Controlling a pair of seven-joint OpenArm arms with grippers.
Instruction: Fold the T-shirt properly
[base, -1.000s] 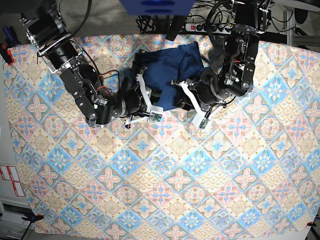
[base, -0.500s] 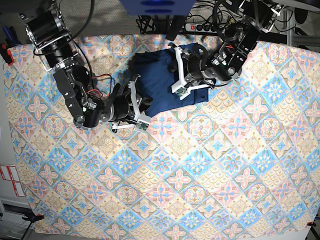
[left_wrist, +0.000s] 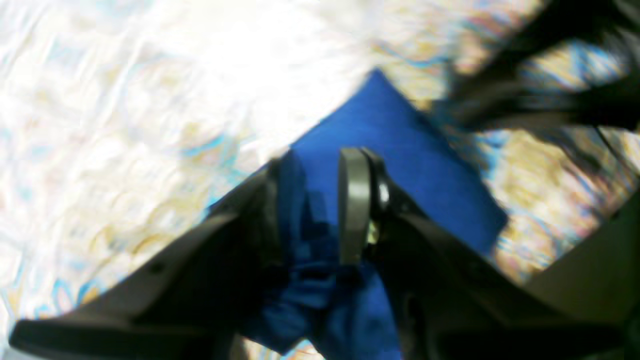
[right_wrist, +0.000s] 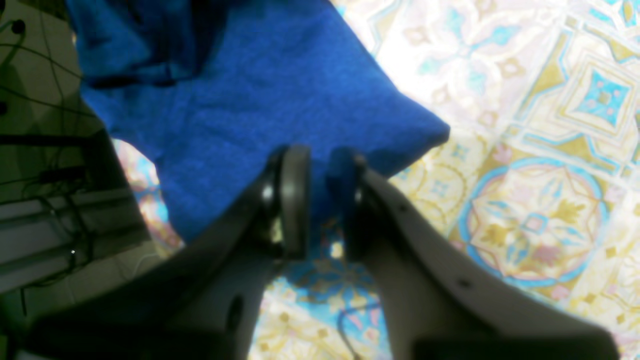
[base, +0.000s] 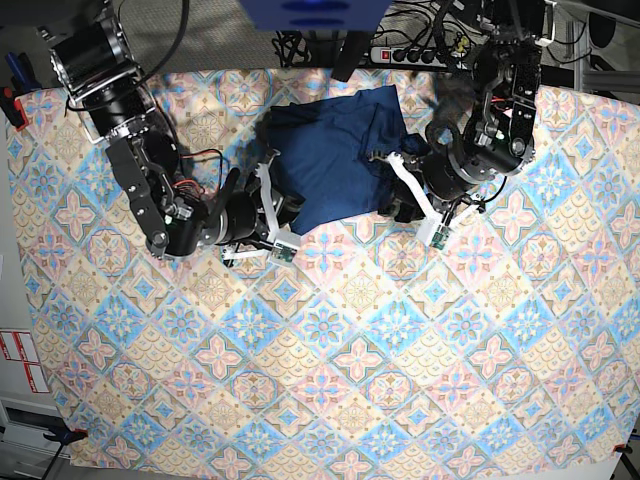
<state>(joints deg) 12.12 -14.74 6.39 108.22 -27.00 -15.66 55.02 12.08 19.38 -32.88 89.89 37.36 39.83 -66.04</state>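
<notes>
T-shirt (base: 335, 160) lay bunched at upper centre; the left gripper (left_wrist: 312, 200) and right gripper (right_wrist: 320, 200) each hovered empty above it, so gripping it before pulling seemed wise.

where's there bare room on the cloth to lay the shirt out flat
The widest bare stretch of tablecloth is the whole near half, below both grippers, to the front edge. Narrower strips run along its far-left and far-right sides. It is crowded at the top middle, where the T-shirt, left gripper and right gripper bunch together.
</notes>
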